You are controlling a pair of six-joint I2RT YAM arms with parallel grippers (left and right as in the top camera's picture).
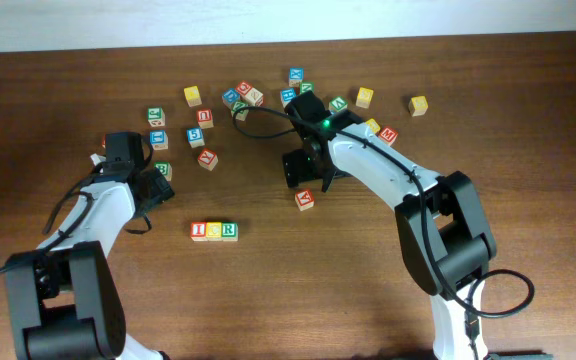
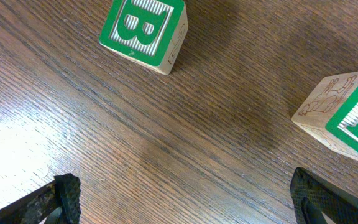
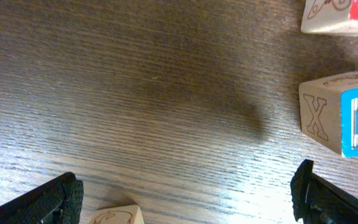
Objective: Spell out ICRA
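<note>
Spelling is standing at three letters of four. On the brown wooden table, a red-lettered I wooden cube, a yellow-faced wooden cube and a green-lettered R wooden cube are sitting touching in one row, at 6 o'clock of the loose wooden letter cubes. We are judging the fourth letter to be the step in hand. The red-lettered A wooden cube is lying alone at about 2 o'clock of the row, well apart from it. The right gripper is hanging at 12 o'clock of that cube, released, its jaws spread wide and grasping nothing. The left gripper is also released and empty, hovering over bare wood with a green-faced B wooden cube at its 12 o'clock. The next move, we are thinking, is calling for the right gripper to straddle the A cube, clench on it, and set it touching the R cube at its 3 o'clock. We are counting two grippers, three cubes in the row, one A cube apart, and roughly eighteen loose cubes, some partly hidden by the right arm.
</note>
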